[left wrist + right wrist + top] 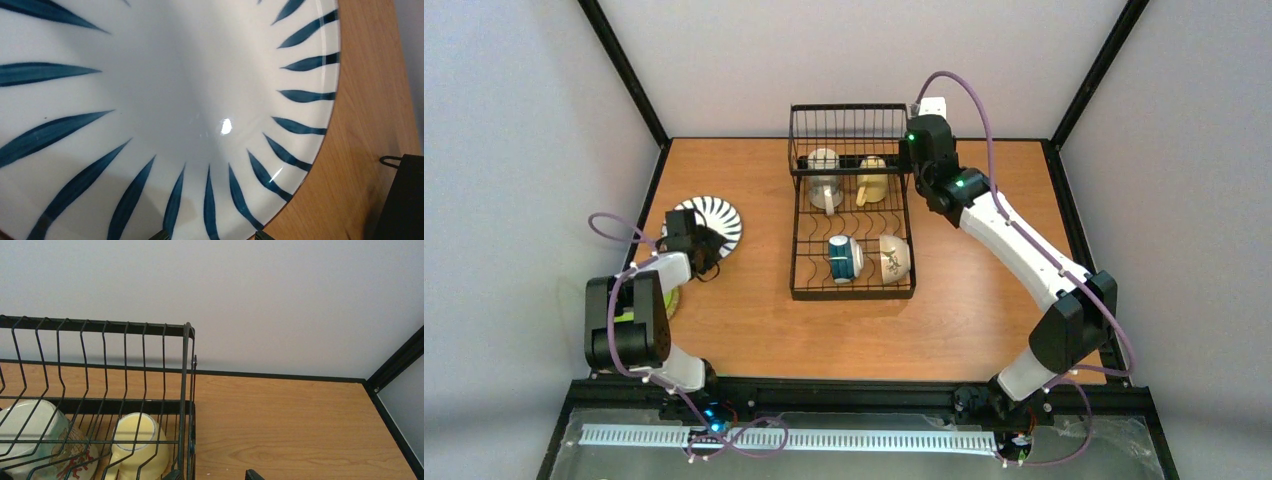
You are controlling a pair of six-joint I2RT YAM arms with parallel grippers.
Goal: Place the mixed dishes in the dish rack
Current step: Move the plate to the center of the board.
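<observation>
The black wire dish rack [852,215] stands mid-table. In its taller far section sit a cream mug [824,175] and a yellow mug [872,178]. A teal-and-white cup [844,258] and a cream bowl [894,258] lie on the near slots. The striped plate [714,222] lies flat on the table at the left. My left gripper [707,250] hovers open over its near rim; the plate [150,100] fills the left wrist view. My right gripper [916,140] is open at the rack's far right corner, its fingers either side of the side wall [186,390], beside the yellow mug [135,445].
Slivers of a lime-green plate [627,317] and a tan plate [671,298] show under the left arm. A black shape shows at the right edge of the left wrist view. Black frame posts and grey walls close the table in.
</observation>
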